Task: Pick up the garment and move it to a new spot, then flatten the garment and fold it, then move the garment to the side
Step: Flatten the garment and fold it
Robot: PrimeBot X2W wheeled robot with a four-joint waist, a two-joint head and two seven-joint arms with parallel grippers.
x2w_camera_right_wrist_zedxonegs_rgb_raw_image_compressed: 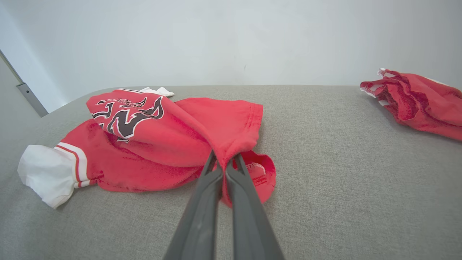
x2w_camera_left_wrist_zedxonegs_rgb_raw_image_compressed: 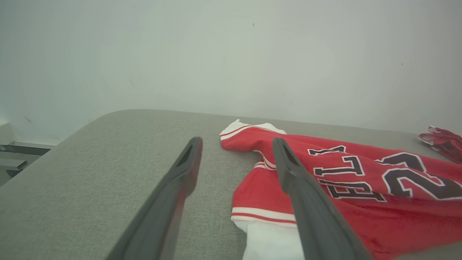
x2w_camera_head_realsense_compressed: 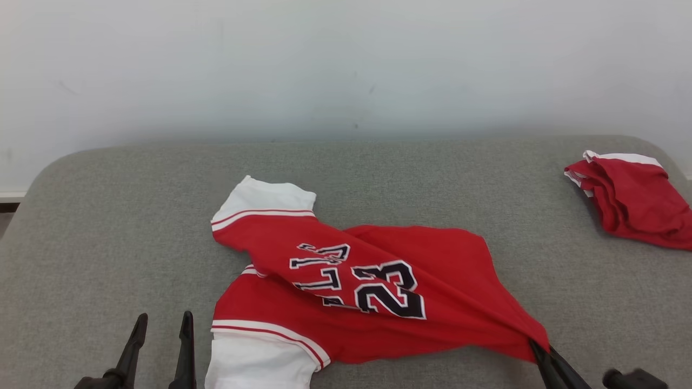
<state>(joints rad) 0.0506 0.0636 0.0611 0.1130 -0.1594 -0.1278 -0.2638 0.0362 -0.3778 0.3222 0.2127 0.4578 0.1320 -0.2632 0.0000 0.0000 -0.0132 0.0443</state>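
The garment is a red jersey with white sleeves and the number 23, lying crumpled on the grey padded table. My right gripper is shut on the garment's near right corner, and the cloth bunches between its fingers. In the right wrist view the garment spreads to the left of that pinch. My left gripper stands open at the lower left, just left of the near white sleeve. Its fingers hold nothing, with the garment to their right.
A second red and white garment lies folded at the table's far right edge, also seen in the right wrist view. A pale wall stands behind the table.
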